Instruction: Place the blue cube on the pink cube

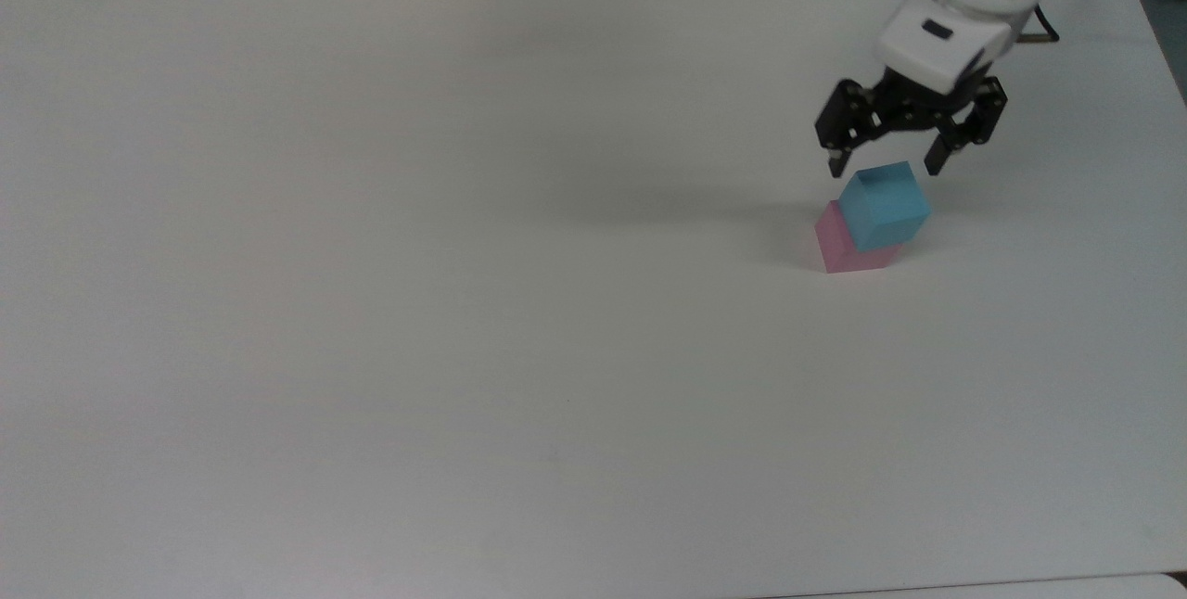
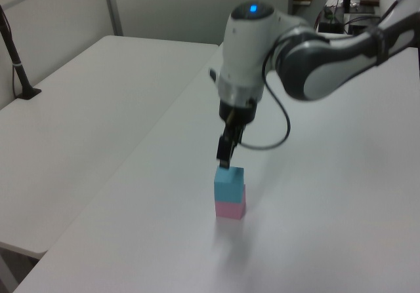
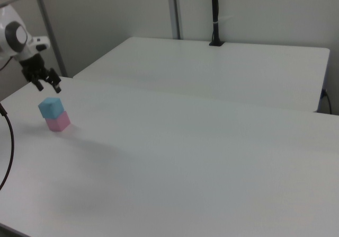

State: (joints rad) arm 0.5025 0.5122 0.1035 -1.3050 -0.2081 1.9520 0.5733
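The blue cube point(image 1: 886, 207) sat on top of the pink cube point(image 1: 839, 242), a little turned against it, so that in the top view a strip of the pink cube showed on the top view's left. The stack stood on the white surface point(image 1: 464, 302), near the top view's right edge. The gripper point(image 1: 887, 161) hung just above the blue cube and did not touch it. Its two black fingers point(image 1: 839, 154) were spread wide apart and held nothing. In the left view the gripper point(image 2: 224, 162) pointed down at the stack.
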